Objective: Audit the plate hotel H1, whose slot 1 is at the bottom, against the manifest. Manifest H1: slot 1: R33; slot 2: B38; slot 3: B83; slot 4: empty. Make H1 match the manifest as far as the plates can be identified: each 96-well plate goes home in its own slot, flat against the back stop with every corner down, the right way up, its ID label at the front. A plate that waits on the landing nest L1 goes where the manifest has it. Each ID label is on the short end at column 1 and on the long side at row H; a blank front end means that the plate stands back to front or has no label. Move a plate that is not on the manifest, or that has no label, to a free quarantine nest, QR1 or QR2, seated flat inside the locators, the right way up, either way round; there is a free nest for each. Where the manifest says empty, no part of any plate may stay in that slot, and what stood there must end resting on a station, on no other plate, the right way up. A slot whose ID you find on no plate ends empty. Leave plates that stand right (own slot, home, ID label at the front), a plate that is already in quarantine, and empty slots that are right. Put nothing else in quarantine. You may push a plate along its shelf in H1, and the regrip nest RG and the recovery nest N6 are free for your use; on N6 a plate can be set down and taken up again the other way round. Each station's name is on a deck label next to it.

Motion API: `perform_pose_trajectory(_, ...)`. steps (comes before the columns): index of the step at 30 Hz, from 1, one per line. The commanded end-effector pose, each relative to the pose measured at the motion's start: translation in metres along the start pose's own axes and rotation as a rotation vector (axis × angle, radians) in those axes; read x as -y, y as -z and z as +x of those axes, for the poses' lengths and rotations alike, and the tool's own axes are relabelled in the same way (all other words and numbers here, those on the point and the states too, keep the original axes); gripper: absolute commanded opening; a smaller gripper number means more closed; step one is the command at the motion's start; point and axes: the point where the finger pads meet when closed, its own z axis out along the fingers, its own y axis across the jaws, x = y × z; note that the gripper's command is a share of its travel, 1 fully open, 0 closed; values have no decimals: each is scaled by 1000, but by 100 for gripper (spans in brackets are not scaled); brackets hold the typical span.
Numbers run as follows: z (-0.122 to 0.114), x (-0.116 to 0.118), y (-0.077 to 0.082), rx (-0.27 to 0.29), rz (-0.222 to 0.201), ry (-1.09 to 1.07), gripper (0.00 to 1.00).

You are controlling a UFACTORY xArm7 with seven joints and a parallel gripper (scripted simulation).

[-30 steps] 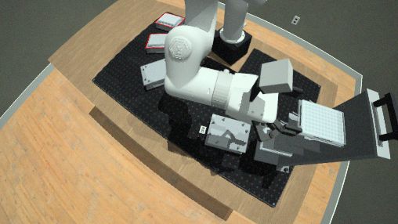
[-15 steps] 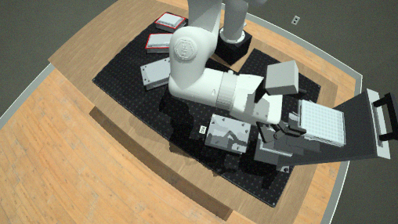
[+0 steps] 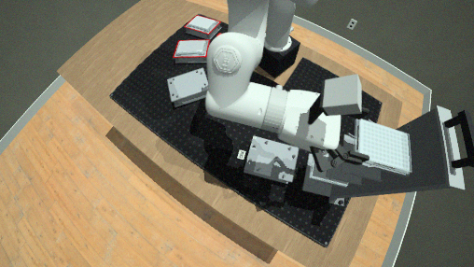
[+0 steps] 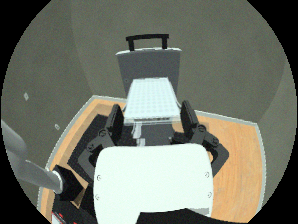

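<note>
The plate hotel H1 (image 3: 426, 154) (image 4: 149, 63) stands at the right of the deck, with a black handle (image 3: 459, 140) at its far end. A white 96-well plate (image 3: 384, 146) (image 4: 152, 98) lies wells up, high at the hotel's front, and juts toward me. No ID label can be read in either view. My gripper (image 3: 349, 156) (image 4: 151, 109) is open at the plate's near end. In the wrist view one finger stands on each side of that end. Lower slots are hidden under the plate and my arm.
Two red-edged quarantine nests (image 3: 202, 25) (image 3: 191, 49) lie at the back left, and a grey nest (image 3: 188, 86) lies next to them. Another grey nest (image 3: 271, 159) lies just left of the hotel, with a grey station (image 3: 327, 181) below my wrist. My arm spans the mat's middle.
</note>
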Motion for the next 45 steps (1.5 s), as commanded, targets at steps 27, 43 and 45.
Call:
perform_pose_trajectory(27, 1, -1, -10, 0, 0, 4, 100)
perform_pose_trajectory(43, 1, -1, -9, 0, 0, 4, 0)
perform_pose_trajectory(45, 1, -1, -9, 0, 0, 4, 0)
